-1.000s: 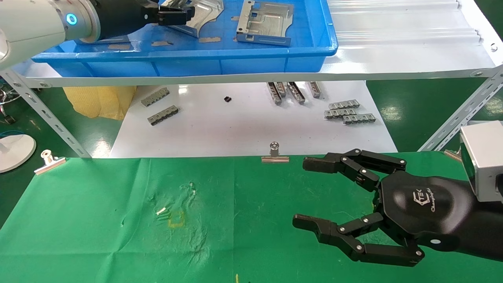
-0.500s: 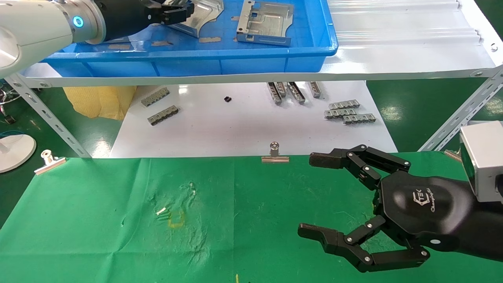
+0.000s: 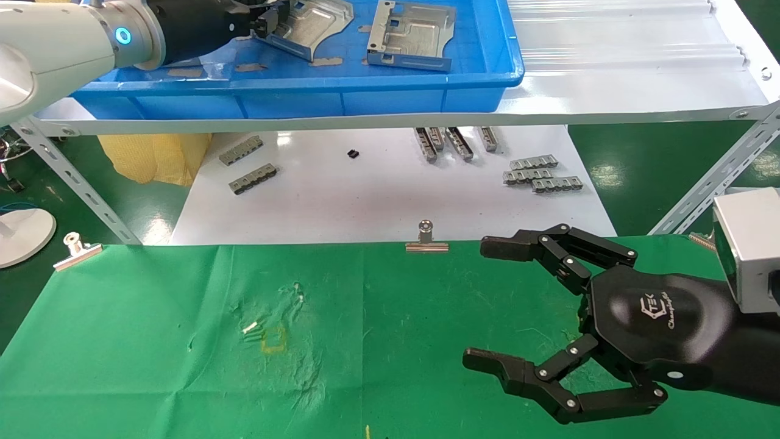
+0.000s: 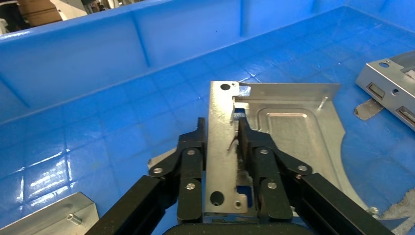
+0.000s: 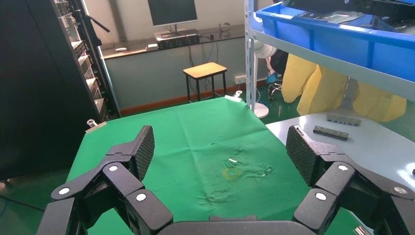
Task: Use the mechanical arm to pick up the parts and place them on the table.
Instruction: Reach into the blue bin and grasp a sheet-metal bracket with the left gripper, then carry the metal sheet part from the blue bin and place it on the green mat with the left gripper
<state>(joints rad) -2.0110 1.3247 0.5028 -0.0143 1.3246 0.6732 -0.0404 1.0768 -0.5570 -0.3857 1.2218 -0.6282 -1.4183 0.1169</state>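
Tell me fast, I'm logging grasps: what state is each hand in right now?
Left hand: shut on a part inside the blue bin.
Right hand: open, holding nothing, over the table.

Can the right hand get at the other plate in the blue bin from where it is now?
Probably not as it stands. The right hand hangs open, well above the green table, while the second plate lies in the blue bin up on the shelf, so it must rise first.

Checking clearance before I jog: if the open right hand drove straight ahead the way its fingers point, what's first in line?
Probably nothing: the right black jointed-finger hand points across bare wrinkled green cloth table; depth unclear.
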